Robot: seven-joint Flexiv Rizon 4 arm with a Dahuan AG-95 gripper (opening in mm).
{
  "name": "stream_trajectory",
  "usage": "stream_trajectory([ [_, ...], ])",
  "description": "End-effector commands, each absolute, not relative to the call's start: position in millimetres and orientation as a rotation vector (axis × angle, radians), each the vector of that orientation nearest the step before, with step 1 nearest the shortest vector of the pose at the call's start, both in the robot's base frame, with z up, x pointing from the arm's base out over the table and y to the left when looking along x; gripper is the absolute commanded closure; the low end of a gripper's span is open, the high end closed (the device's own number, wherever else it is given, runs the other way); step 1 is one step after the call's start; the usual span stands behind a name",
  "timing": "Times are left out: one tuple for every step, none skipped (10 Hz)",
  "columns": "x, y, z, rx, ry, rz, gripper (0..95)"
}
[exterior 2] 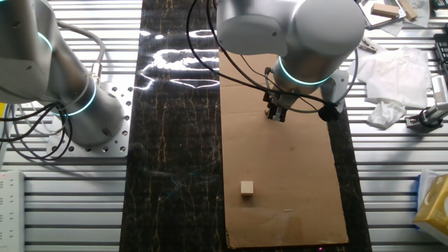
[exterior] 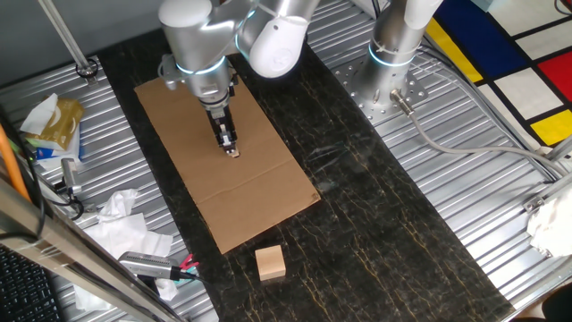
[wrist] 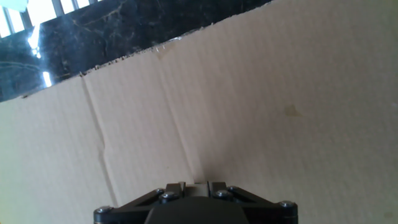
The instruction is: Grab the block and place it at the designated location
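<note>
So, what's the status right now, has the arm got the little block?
Gripper shut on tiny block, low over cardboard sheet. Black dot not in view. Large wooden cube well clear.

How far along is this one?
Grasp looks done: the gripper, low over the cardboard sheet, seems shut on the tiny block. Placing is in hand. No black dot shows in any view, so arrival is unconfirmed; release remains.

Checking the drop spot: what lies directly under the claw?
The brown cardboard sheet lies under the claw, which hangs low over it. Something small and pale shows at its tip, too small to identify. The patch right beneath is covered by the claw itself.
</note>
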State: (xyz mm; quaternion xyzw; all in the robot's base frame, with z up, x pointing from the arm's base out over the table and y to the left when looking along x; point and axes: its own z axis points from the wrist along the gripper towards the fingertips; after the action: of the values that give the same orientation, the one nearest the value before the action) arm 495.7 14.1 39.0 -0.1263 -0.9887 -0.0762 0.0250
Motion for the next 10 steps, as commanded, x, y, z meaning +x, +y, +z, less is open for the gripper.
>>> stream_trajectory([
  [495.2, 14.3, 38.9, -0.392, -3.059, -0.234, 95.0],
  [495.1, 14.2, 38.8, -0.392, -3.06, -0.234, 95.0],
  [495.1, 14.2, 38.9, -0.391, -3.062, -0.234, 95.0],
  [495.1, 14.2, 38.9, -0.39, -3.063, -0.234, 95.0],
  [495.1, 14.2, 38.9, -0.385, -3.069, -0.236, 95.0],
  [495.1, 14.2, 38.9, -0.381, -3.076, -0.238, 76.0],
  [495.1, 14.3, 38.9, -0.381, -3.08, -0.24, 76.0],
  [495.1, 14.3, 38.9, -0.38, -3.085, -0.241, 76.0],
  [495.1, 14.3, 38.9, -0.381, -3.092, -0.244, 76.0],
  [495.1, 14.3, 38.9, -0.384, -3.093, -0.244, 76.0],
])
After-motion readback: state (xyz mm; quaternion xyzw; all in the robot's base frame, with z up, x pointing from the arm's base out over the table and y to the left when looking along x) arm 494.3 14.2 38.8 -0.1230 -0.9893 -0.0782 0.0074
